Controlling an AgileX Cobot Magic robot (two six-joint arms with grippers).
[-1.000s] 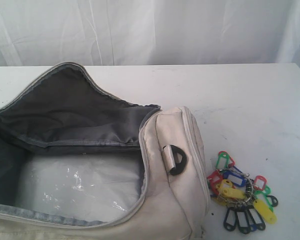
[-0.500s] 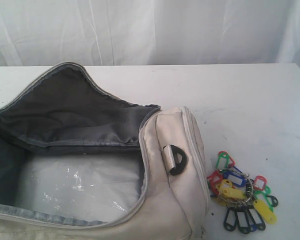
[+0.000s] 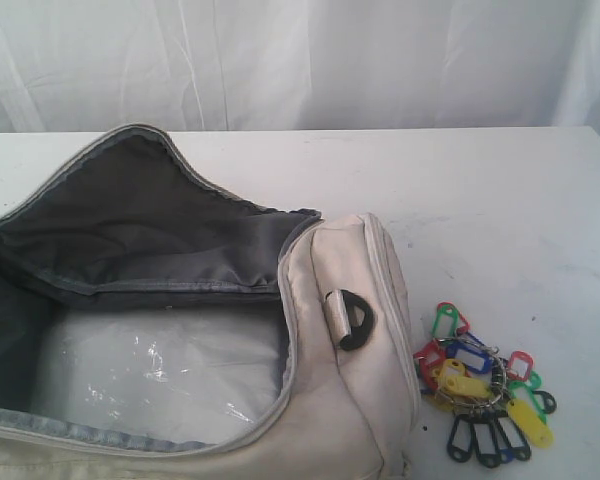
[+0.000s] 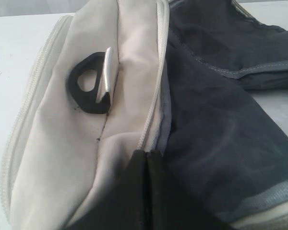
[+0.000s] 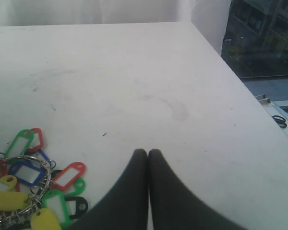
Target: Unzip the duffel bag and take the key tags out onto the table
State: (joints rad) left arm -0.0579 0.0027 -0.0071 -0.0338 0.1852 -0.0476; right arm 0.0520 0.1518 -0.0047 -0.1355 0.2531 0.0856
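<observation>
My left tool (image 4: 146, 155) has its two fingers nearly closed, most likely on the bag's fabric. Its tips sit over the bag (image 4: 62, 158), right at the seam where the cream end panel meets the dark lining (image 4: 221, 143). Just beyond them on the end panel is the black D-ring (image 4: 89, 88), held by a pale strap loop (image 4: 107, 72).

My right tool (image 5: 148, 153) is closed on nothing, its tips above bare worktop (image 5: 134, 72), with the tags (image 5: 33, 187) lying near it. Neither tool shows in the exterior view.

In that view the bag (image 3: 350, 400) lies unzipped at the near left, its top flap folded back so the lining shows. A clear plastic sheet (image 3: 160, 370) covers its inside floor. The tags (image 3: 480, 385) lie on the worktop (image 3: 480, 200) just beside the bag's right end, outside it: red, green, yellow, blue and black on a metal ring. A white curtain (image 3: 280, 60) hangs behind.
</observation>
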